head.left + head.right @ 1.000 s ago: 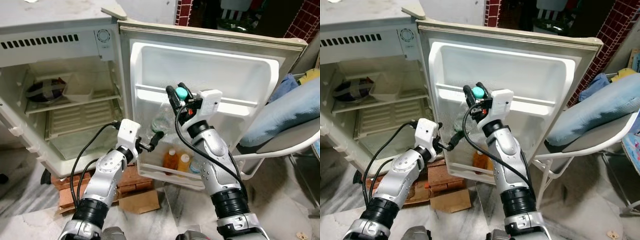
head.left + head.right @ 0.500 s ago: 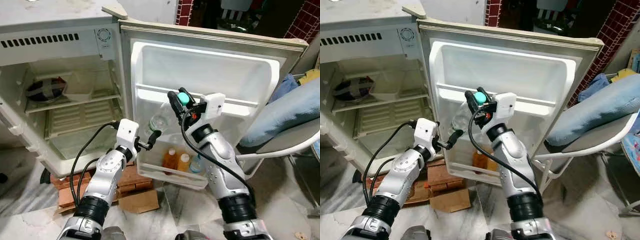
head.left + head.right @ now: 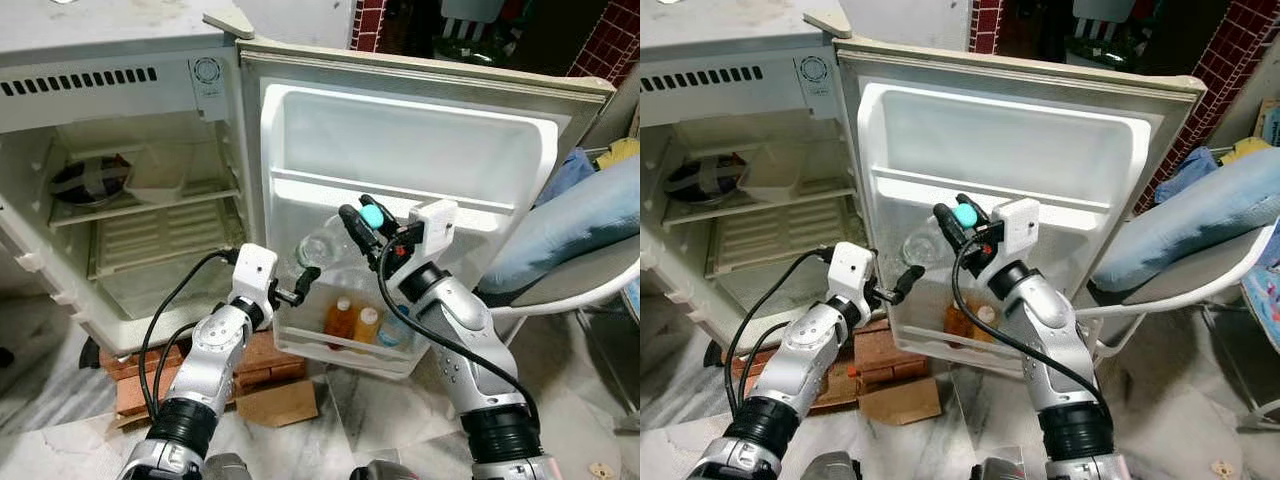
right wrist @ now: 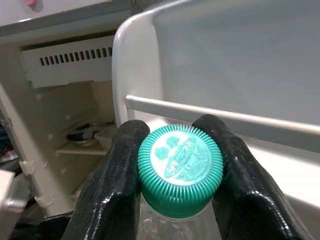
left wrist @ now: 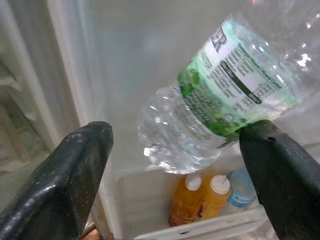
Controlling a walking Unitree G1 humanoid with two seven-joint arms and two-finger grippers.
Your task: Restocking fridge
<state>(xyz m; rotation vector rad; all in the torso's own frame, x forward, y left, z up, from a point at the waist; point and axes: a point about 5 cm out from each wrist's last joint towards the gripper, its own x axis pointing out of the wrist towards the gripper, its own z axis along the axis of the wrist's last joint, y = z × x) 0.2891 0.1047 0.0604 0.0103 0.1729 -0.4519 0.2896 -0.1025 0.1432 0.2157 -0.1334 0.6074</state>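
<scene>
**A:** Water bottle status? Where is it relative to the right gripper?

**B:** Clamped by the neck, right under the teal cap. Both fingers pinch just below the cap. Body hangs away from the gripper, tilted down toward the fridge door interior.

**A:** What changed in the last second?

**B:** Right arm has dropped and swung outward; bottle is still tilted well over, base pointing toward the left gripper. Cap sits lower against the door rail than before.

**A:** Left gripper?

**B:** Fingers spread apart, nothing held. Bottle base sits between them in the left wrist view but not touching either finger. It has barely moved.

**A:** Target?

**B:** Likely the bottom door shelf, below both grippers. Two orange bottles and a blue-capped one already stand there.

**A:** Meaning for the task?

**B:** Looks like lowering toward that shelf, not placed yet. Bottle needs righting before release, else it could tip onto the orange ones.
</scene>
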